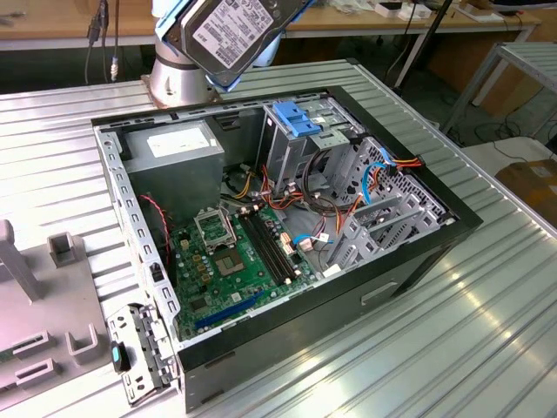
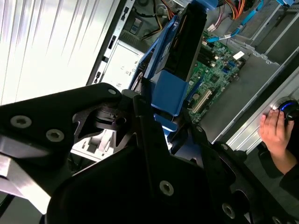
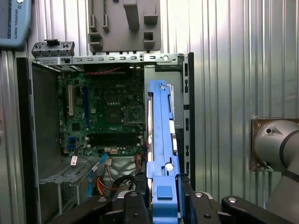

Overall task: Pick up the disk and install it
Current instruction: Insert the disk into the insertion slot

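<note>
**Gripper and load.** The gripper (image 3: 161, 192) is clamped on the disk (image 1: 231, 30). In both wrist views you see its black fingers (image 2: 142, 105) bearing on the blue plastic rail at one end. The disk hangs clear in the air, tilted with its white label showing. It sits above the corner of the case (image 1: 392, 279) nearest the arm's base (image 1: 174, 78), touching nothing below.

**Handling (judged).** Expect a stiff, dense metal block, heavy for its size, with smooth faces that could slip. It is likely sensitive to knocks. The rails are plastic and may flex or unclip under side load. The long railed edges are the sound place to grip, not the label face or the underside.

**Surroundings.** The open case lies on its side in the middle of the ribbed metal tabletop (image 1: 452, 331).
- Inside it, the drive cage (image 1: 322, 148) carries a bare blue bracket (image 1: 294, 117) on top.
- The power-supply box (image 1: 170, 144) sits just beside the cage.
- The motherboard (image 1: 231, 257) covers the floor of the case.

**Obstructions.**
- Orange and blue cables (image 1: 383, 170) bunch against the cage's open side and could snag a rail.
- In the second wrist view, a person's hand (image 2: 275, 133) rests just outside the case wall.
- A grey fixture (image 1: 35, 305) lies close beside the case, on the exterior view's left.
</note>
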`<state>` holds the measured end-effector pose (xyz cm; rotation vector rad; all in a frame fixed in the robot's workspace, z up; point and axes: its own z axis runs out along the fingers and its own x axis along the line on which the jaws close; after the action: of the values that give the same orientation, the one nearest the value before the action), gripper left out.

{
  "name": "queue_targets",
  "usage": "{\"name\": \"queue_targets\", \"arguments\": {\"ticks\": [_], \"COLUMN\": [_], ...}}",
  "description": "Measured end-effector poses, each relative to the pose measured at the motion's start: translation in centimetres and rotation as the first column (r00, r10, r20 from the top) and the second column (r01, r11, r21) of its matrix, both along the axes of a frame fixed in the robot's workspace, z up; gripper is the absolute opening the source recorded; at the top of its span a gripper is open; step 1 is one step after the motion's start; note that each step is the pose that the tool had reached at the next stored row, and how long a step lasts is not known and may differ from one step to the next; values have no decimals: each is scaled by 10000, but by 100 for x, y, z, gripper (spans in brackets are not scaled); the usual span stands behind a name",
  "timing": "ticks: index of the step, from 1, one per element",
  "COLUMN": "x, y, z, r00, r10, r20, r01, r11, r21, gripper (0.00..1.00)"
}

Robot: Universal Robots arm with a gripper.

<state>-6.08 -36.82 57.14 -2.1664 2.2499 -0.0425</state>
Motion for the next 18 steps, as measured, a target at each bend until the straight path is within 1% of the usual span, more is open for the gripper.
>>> {"name": "queue_targets", "arguments": {"ticks": [4,7,8,9,10,11,12,15,16,17,18], "x": [9,18,25,31,37,41,43,62,72,78,81], "y": [-10,-29,-80,-158,-224,-253,-274,-406,-477,-523,-553], "z": [0,0,0,0,0,0,0,-1,0,0,-1], "r00": [10000,10000,10000,10000,10000,10000,10000,10000,10000,10000,10000], "r10": [0,-1,0,0,0,0,0,0,0,0,-1], "r20": [0,0,0,-1,0,0,0,1,0,0,0], "r01": [0,1,0,0,0,0,0,0,0,0,1], "r11": [10000,10000,10000,10000,10000,10000,10000,10000,10000,10000,10000], "r21": [0,0,-1,0,0,-2,-2,-18,-30,-36,-37], "gripper": [37,37,37,37,37,37,37,37,37,37,37]}}
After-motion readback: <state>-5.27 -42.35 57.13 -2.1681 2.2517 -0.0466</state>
